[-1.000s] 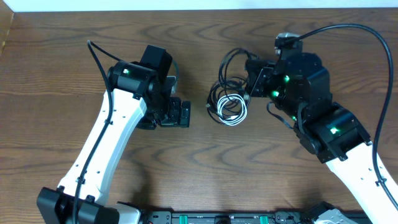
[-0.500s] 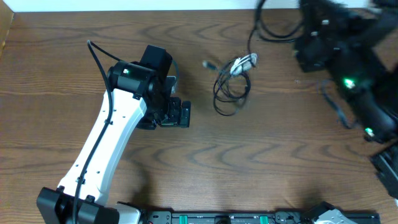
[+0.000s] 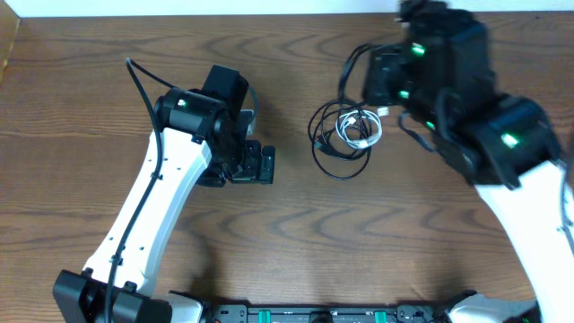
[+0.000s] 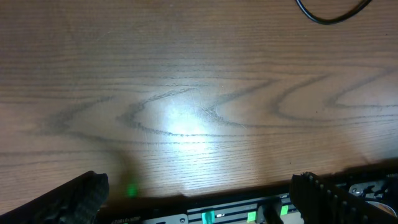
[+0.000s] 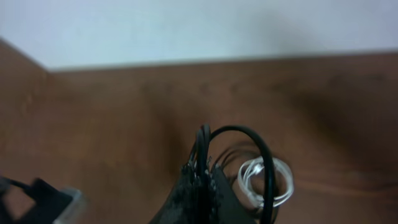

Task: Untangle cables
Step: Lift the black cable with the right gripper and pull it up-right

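Note:
A loose bundle of black cables (image 3: pixel 334 151) lies on the wooden table with a white coiled cable (image 3: pixel 359 130) on its right side. One black cable (image 3: pixel 344 70) rises from the bundle to my right gripper (image 3: pixel 377 85). In the right wrist view my right gripper (image 5: pixel 203 177) is shut on that black cable (image 5: pixel 266 163), which loops above the white coil (image 5: pixel 268 182). My left gripper (image 3: pixel 260 164) hangs well above the table, left of the bundle. In the left wrist view it (image 4: pixel 199 198) is open and empty, with a black cable loop (image 4: pixel 326 14) at the top right.
The table's far edge and a pale wall (image 5: pixel 186 25) lie just beyond the bundle. The arm base rail (image 3: pixel 314 314) runs along the near edge. A thick black arm wire (image 3: pixel 134 81) arcs beside the left arm.
My right arm swung up and away with a black cable, dragging the bundle, then came back. The bundle and white coil now lie a little farther right and back. The left arm has not moved.

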{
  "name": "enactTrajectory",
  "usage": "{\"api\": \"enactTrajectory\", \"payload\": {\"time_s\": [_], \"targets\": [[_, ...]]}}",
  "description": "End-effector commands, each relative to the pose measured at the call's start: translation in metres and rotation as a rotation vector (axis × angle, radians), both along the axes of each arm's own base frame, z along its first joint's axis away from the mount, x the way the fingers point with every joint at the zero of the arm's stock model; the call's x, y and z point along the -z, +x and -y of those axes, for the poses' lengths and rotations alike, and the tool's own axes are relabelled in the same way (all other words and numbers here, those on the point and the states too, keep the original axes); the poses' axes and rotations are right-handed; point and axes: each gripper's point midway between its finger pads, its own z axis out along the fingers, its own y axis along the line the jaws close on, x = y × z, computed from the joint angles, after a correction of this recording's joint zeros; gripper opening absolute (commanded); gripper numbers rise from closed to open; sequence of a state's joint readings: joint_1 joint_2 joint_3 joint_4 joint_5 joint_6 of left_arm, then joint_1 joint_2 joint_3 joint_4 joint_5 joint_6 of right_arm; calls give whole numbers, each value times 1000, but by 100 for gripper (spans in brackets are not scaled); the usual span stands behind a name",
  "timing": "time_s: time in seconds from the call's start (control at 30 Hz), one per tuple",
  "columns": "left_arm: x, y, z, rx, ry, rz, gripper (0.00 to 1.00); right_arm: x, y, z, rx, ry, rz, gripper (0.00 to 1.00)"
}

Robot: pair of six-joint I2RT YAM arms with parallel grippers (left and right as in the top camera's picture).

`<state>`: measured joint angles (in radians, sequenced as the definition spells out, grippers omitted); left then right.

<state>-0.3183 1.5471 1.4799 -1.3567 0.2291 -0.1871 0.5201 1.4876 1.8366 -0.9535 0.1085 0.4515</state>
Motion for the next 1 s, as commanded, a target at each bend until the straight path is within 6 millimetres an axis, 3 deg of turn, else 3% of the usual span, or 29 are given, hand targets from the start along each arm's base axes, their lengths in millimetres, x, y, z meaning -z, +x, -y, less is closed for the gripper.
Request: {"api": "enactTrajectory", "payload": {"time_s": [0.0,0.1,0.2,0.37,0.47,0.57,0.67,0.87,0.97], "targets": [[-2,1,-1,-6,11,8,98,-6,-7,-8,-46,52,-8,1],[-2,1,-1,-6,11,7,98,-14,-7,-2,-34,24,20,1],[-2,1,-1,-6,11,7,98,-38,-8,20,30,-27,82,1],[-2,1,-1,-6,11,8,98,-89,-14,90,274,-96,186,1],[-2,1,-1,-6,11,7,98,-98,-18,115,354,-98,194,2],[-2,1,-1,-6,11,8,98,-80,-21,123,403,-76,117,2],[-2,1,-1,-6,11,8,98,-46,-20,118,401,-96,0,1],[-2,1,-1,-6,11,8,98,21,-20,82,244,-81,-231,1],[-2,1,-1,-6,11,7,98,42,-17,68,192,-59,-295,1]]}}
